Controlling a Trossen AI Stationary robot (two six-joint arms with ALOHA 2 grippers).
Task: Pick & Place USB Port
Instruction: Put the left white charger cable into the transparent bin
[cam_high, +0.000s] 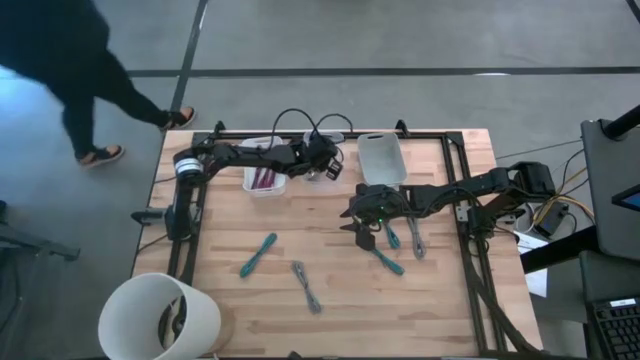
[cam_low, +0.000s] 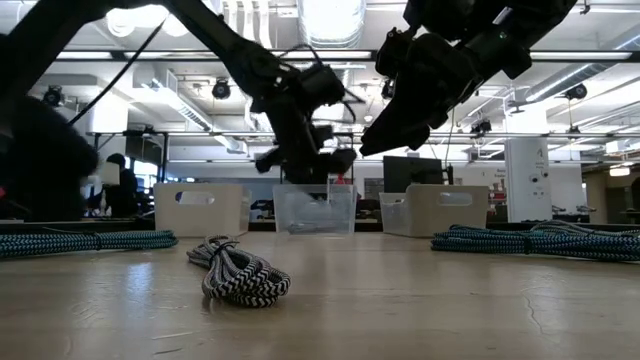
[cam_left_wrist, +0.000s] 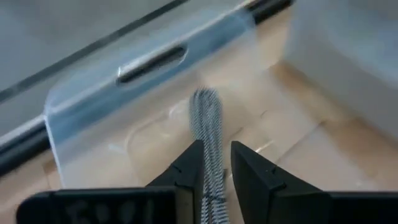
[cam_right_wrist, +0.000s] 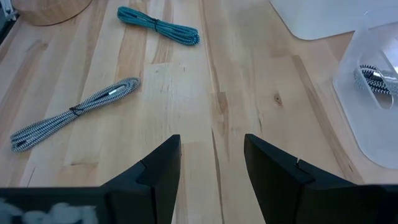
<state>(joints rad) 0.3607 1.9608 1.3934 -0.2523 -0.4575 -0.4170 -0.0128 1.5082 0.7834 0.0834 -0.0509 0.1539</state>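
My left gripper (cam_high: 325, 168) is shut on a black-and-white braided cable (cam_left_wrist: 206, 118) over a small clear bin (cam_high: 318, 172) at the table's far middle. In the low view it (cam_low: 300, 158) hangs just above that bin (cam_low: 315, 210). My right gripper (cam_high: 358, 222) is open and empty above the table's middle; its wrist view (cam_right_wrist: 211, 140) shows bare wood below it. A grey braided cable (cam_high: 307, 285) and a teal cable (cam_high: 258, 255) lie flat on the table's near half. Two more teal cables (cam_high: 387, 262) and a grey one (cam_high: 413, 238) lie beside the right arm. My left gripper pinches the folded black-and-white cable bundle (cam_left_wrist: 210, 163) between its two fingers. The fingers slant down toward the bin and lie along the cable. The cable's free end (cam_left_wrist: 205, 99) sticks out past the fingertips, lifted clear, over the clear bin's floor.
A white bin (cam_high: 265, 180) with purple cables stands left of the clear bin. A white bin stands to its right. A round white container (cam_high: 160, 318) stands off the near left corner. A person (cam_high: 70, 70) walks beyond the far left.
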